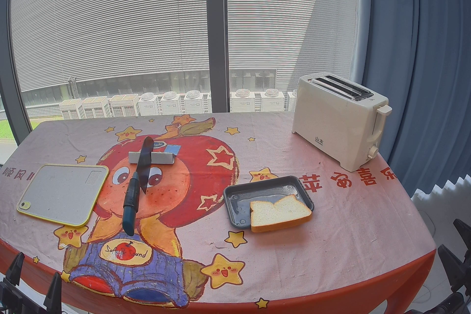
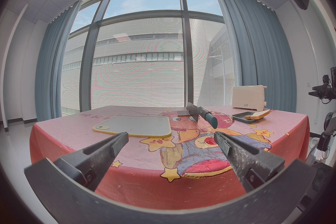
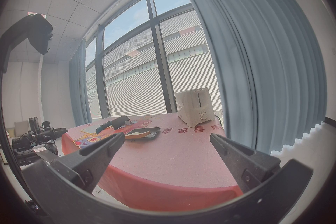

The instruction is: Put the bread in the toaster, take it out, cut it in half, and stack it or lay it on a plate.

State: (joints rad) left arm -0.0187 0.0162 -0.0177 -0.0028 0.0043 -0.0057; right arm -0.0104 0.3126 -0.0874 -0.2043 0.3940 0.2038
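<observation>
A slice of white bread (image 1: 278, 213) lies partly on the near edge of a dark tray (image 1: 248, 193) on the table's right half. The cream toaster (image 1: 340, 117) stands at the back right with empty slots on top. A knife with a blue handle (image 1: 131, 202) rests its blade on a small grey block (image 1: 152, 157) near the middle left. A pale cutting board with a yellow-green rim (image 1: 63, 193) lies at the left. My left gripper (image 2: 171, 144) is open, off the table's near left corner. My right gripper (image 3: 166, 146) is open, off the near right edge.
The table (image 1: 343, 236) carries a pink cartoon cloth and is bordered by a red front edge. A large window runs behind it, and blue curtains (image 1: 427, 50) hang close behind the toaster on the right.
</observation>
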